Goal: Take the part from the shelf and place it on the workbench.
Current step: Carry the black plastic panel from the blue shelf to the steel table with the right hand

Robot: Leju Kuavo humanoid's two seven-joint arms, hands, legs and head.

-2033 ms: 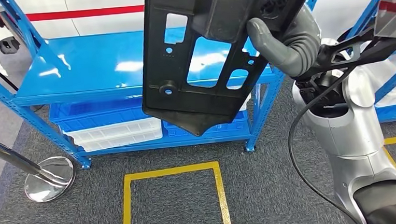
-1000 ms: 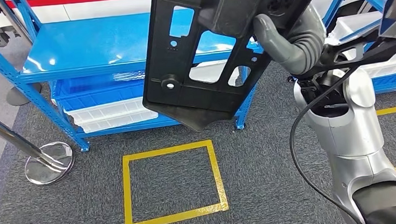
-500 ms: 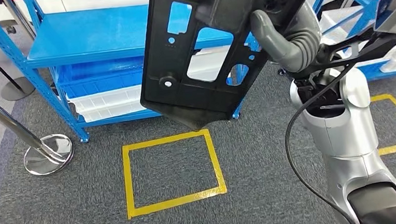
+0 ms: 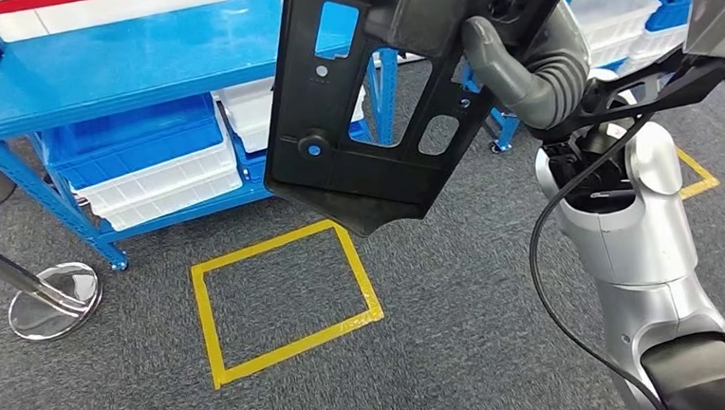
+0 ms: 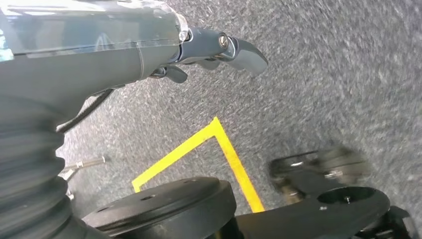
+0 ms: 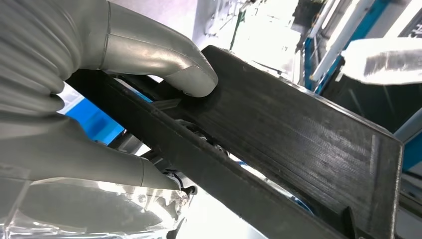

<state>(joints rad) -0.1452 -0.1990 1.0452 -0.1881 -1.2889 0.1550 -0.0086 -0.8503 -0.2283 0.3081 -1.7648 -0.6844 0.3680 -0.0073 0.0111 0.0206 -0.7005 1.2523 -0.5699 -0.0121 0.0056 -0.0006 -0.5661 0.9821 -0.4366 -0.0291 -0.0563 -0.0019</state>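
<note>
1. The part (image 4: 371, 100), a flat black plastic panel with several cut-out windows and a small round boss, hung in the upper centre of the head view, held up in the air in front of the blue shelf (image 4: 122, 58) and above the grey carpet.

2. The right hand (image 4: 521, 62) was clamped on the part's upper right edge. In the right wrist view the grey thumb (image 6: 189, 79) pressed flat on the panel's dark ribbed face (image 6: 298, 139), with the panel's edge running between thumb and palm.

3. The left hand (image 5: 219, 47) pointed at the carpet, holding nothing. Its dark fingers looked loosely extended, but I could not tell for certain whether they were spread or drawn together.

4. No workbench was to be seen; a yellow taped square (image 4: 279, 300) lay on the floor at the lower centre of the head view, and white bins (image 4: 163, 184) sat low in the shelf at the left.

5. Handling, as a judgement: the panel looked stiff and fairly light, but broad, so a one-edge grip leaves it free to swing and twist. The smooth moulded face might slip under the thumb. A hold by a thick rim or beside a window bar seemed safest, keeping clear of the thin lower corner.
</note>
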